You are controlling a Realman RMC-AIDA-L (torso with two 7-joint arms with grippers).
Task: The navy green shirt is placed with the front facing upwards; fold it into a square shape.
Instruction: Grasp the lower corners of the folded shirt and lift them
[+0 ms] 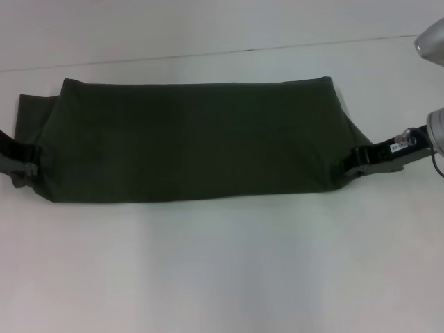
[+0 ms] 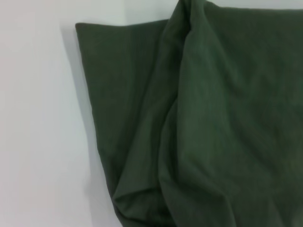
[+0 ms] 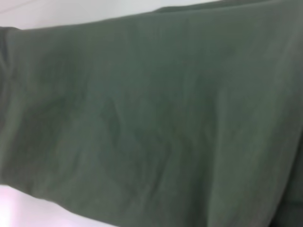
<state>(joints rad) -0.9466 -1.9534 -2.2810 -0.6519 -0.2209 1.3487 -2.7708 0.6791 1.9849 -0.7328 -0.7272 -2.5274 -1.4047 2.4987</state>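
Note:
The navy green shirt (image 1: 187, 142) lies on the white table as a long band folded lengthwise, with no lettering showing. My left gripper (image 1: 26, 166) is at the band's left end, shut on bunched cloth. In the left wrist view the shirt (image 2: 208, 123) gathers in folds toward the grip. My right gripper (image 1: 354, 164) is at the band's right end, closing on the edge there. The shirt (image 3: 156, 118) fills the right wrist view as a smooth, stretched sheet. Neither wrist view shows its own fingers.
The white table (image 1: 222, 270) stretches bare in front of the shirt. A seam line (image 1: 208, 52) runs across the table behind it. Part of the right arm's grey body (image 1: 433, 41) shows at the upper right.

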